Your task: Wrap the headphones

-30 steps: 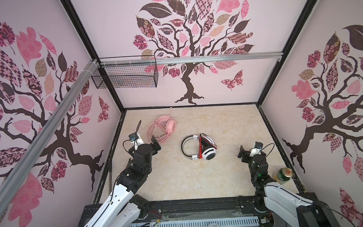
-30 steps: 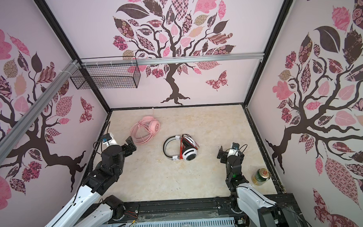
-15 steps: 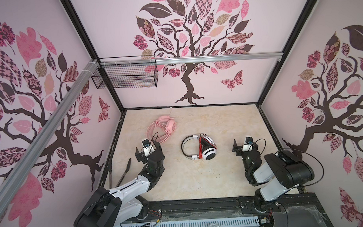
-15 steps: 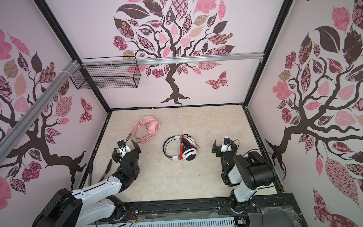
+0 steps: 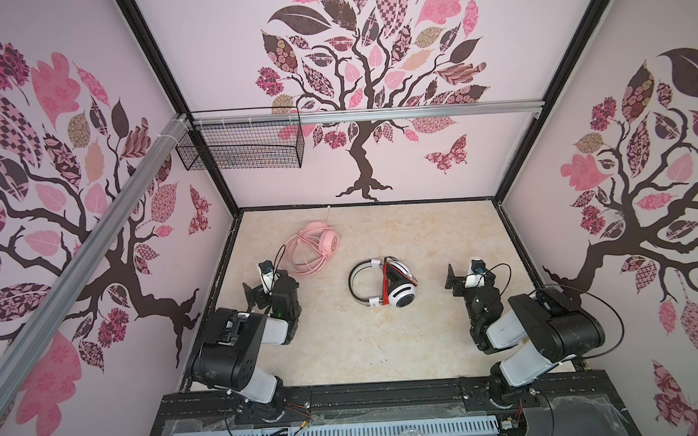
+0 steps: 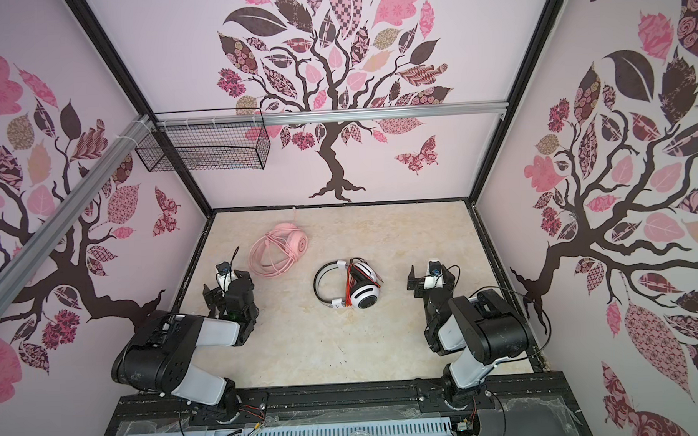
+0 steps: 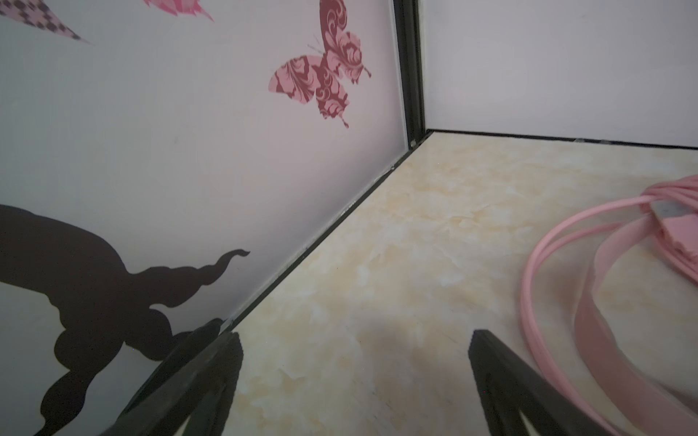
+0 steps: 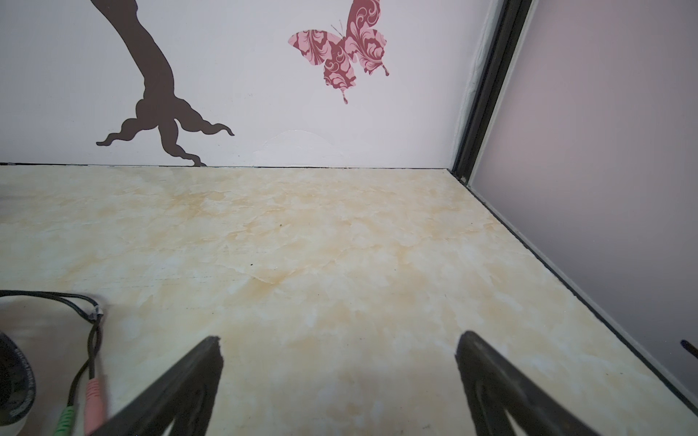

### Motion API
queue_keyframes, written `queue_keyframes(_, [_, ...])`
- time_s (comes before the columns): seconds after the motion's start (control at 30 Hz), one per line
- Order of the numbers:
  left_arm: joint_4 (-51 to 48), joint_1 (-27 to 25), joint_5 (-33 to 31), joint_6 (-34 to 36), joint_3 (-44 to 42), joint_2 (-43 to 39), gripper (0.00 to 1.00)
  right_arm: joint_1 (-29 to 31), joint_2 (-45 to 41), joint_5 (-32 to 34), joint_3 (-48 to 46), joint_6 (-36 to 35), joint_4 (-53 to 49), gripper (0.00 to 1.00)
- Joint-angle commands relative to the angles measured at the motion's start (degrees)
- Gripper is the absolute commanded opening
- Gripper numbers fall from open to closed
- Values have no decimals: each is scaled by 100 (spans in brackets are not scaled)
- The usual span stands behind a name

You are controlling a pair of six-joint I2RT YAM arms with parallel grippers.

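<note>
**Near the front edge: both arms folded, nothing held**

Between the tips of the left gripper (image 7: 355, 336) & the right gripper (image 8: 340, 338): bare table, jaws spread wide, no grip. Just far-right of the left jaws, a pale pink corded over-ear headset (image 5: 330, 239) on the beige marble-look tabletop (image 5: 344, 347), its pink cable (image 5: 305, 268) in slack loops. Mid-table, a white-and-black headset w/ black earpads (image 5: 402, 295), orange-red cable (image 5: 385, 285) bunched across it; green & pink plugs (image 8: 81, 407) loose beside it. Prob. best: one arm pins the headband, other takes cable near the plug, winds snug, light tension.
</note>
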Motion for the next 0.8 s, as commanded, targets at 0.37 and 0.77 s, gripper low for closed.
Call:
queue_keyframes(0.37, [-316,141,744,-152,385,-89,98,-45,-149,-100,60,1,48,99])
queue_keyframes(0.77, [395,323,2942,439,-80,-144,98,-27,88,-399,-404,-142,1266,100])
